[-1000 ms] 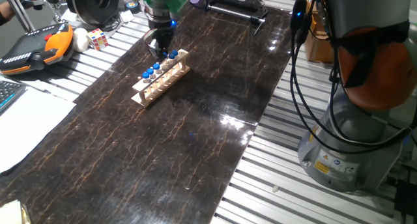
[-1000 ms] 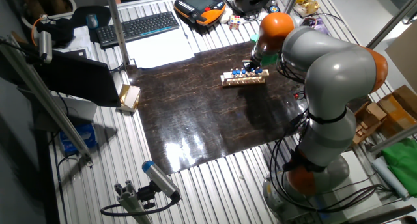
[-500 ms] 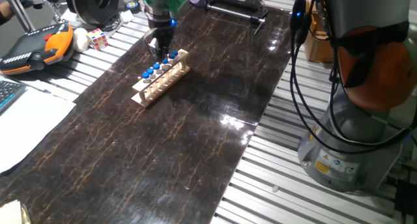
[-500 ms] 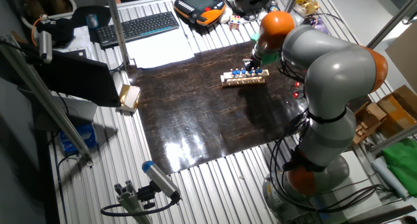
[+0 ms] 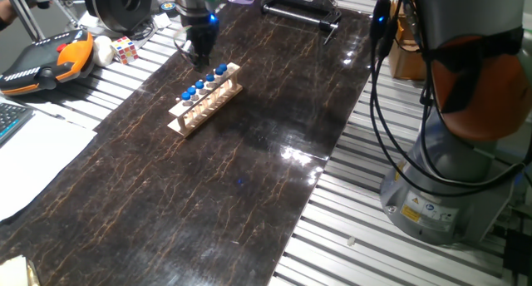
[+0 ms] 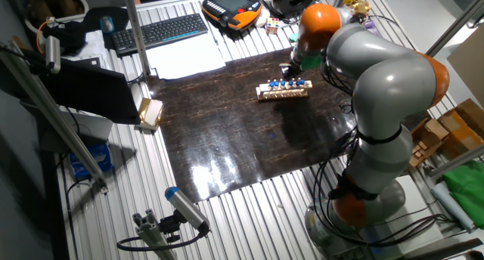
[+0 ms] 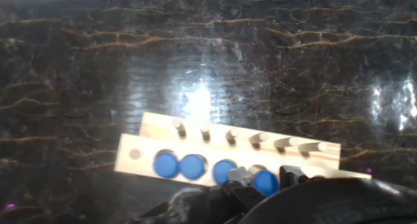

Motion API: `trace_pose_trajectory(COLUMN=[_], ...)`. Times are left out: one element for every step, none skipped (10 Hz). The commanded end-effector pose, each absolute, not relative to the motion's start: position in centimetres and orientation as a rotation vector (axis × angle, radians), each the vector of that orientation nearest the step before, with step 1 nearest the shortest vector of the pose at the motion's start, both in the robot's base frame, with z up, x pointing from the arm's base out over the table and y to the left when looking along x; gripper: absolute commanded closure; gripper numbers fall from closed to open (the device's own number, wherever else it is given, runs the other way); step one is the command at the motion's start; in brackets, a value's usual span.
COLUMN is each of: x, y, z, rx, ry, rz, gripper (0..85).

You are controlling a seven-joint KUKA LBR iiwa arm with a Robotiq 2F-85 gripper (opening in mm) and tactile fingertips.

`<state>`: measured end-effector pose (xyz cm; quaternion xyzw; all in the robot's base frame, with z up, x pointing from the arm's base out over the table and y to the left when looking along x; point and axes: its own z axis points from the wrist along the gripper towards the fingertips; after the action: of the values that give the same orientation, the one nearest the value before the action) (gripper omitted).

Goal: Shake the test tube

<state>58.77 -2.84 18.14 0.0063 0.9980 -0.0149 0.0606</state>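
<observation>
A light wooden rack [image 5: 205,99] stands on the dark table with several blue-capped tubes upright in it. My gripper [image 5: 199,51] hovers just above the rack's far end. In the hand view my gripper [image 7: 264,178] is partly open over the test tube [image 7: 265,183]. Its blue cap sits near the two fingertips [image 7: 238,176], in line with the three other caps in the rack [image 7: 150,149]. The tube's body is hidden below the cap. From the other side, my gripper [image 6: 292,66] hangs over the rack [image 6: 283,91].
A Rubik's cube [image 5: 125,49] and an orange-black pendant [image 5: 50,60] lie left of the rack. White paper [image 5: 33,149] covers the near left. A black bar stand [image 5: 299,7] sits behind, and the arm's base [image 5: 449,178] and cables are on the right.
My gripper has risen from the rack's far end and shifted slightly away from it, up and to the left in the fixed view. The rack has stayed put.
</observation>
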Motion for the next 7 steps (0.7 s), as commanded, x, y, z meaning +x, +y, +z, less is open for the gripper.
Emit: trace_pose_trajectory(x=[58.6, 58.3, 57.9, 57.5, 57.2, 56.9, 56.6], y=[-2.3, -1.9, -1.5, -0.9, -0.5, -0.1, 0.3], z=[19.2, 20.1, 20.9, 21.4, 21.6, 21.8, 21.9], rx=[0.022, 0.014, 0.011, 0.011, 0.011, 0.011, 0.015], ry=[3.042, 3.061, 3.073, 3.075, 3.075, 3.077, 3.073], rz=[-0.047, -0.053, -0.056, -0.084, -0.089, -0.089, -0.089], gripper=[71.3, 80.0, 84.3, 84.3, 84.3, 84.3, 84.3])
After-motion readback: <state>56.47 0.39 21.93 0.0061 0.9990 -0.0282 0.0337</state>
